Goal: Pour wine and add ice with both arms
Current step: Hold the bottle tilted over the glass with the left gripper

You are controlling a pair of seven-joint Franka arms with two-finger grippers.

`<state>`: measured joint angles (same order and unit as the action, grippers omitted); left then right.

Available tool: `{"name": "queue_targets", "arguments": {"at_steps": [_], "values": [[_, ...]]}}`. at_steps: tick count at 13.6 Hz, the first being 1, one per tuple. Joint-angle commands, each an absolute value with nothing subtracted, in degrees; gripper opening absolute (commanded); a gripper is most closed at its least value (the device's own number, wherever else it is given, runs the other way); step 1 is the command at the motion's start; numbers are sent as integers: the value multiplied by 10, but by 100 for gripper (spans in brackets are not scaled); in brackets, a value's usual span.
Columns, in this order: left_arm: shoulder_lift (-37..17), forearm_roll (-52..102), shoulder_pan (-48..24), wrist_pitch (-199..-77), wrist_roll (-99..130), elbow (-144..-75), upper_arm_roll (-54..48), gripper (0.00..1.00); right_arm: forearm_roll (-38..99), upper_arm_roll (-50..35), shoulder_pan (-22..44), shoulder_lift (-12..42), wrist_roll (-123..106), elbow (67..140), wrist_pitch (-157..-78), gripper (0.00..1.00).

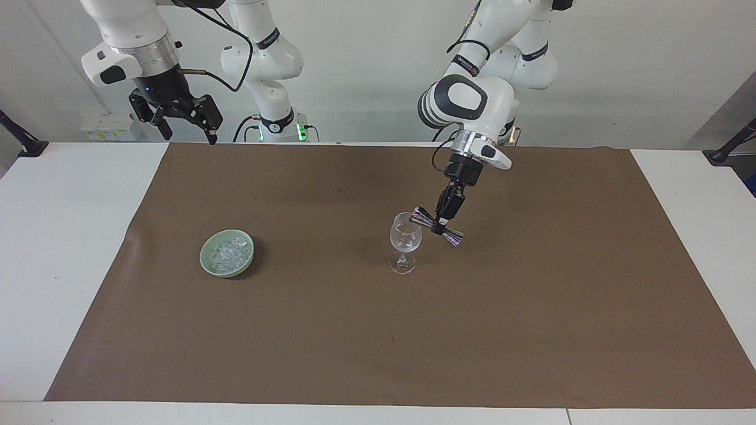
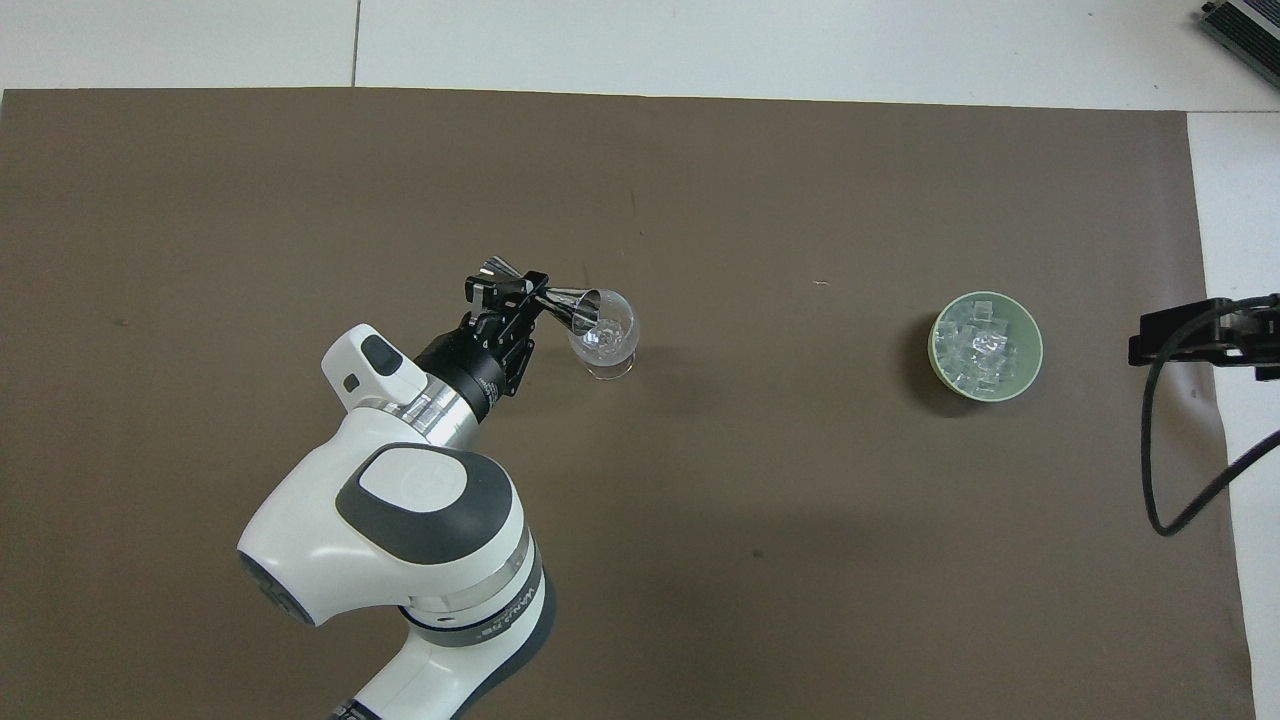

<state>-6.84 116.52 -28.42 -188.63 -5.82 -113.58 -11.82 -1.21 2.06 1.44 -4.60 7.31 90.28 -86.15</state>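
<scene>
A clear stemmed wine glass point(image 1: 405, 242) point(image 2: 606, 338) stands upright on the brown mat. My left gripper point(image 1: 442, 224) point(image 2: 527, 293) is shut on the waist of a shiny double-cone jigger point(image 1: 437, 226) point(image 2: 552, 293). The jigger lies tipped on its side with one mouth at the glass's rim. Ice point(image 1: 228, 252) point(image 2: 980, 343) fills a pale green bowl point(image 1: 208, 262) point(image 2: 1030, 365) toward the right arm's end of the table. My right gripper point(image 1: 183, 121) point(image 2: 1200, 335) hangs open high over the table's edge by its own base, away from the bowl.
The brown mat point(image 1: 531, 330) point(image 2: 250, 200) covers most of the white table point(image 1: 53, 236). A black cable point(image 2: 1170, 470) loops down from the right arm near the mat's edge.
</scene>
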Motion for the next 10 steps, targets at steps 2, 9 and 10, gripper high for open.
{"name": "queue_targets", "arguments": {"at_steps": [2,9,10], "values": [[-78,1150,-302,-1910,-62,-1120,-113,0,-11,22,17,-54,69,909,-856,100],[-85,1129,-314,-1932,-74,-1109,-113,0,-11,22,17,-54,69,909,-856,100],[-85,1124,-314,-1933,-74,-1109,-113,0,-11,22,17,-54,69,909,-856,100]]}}
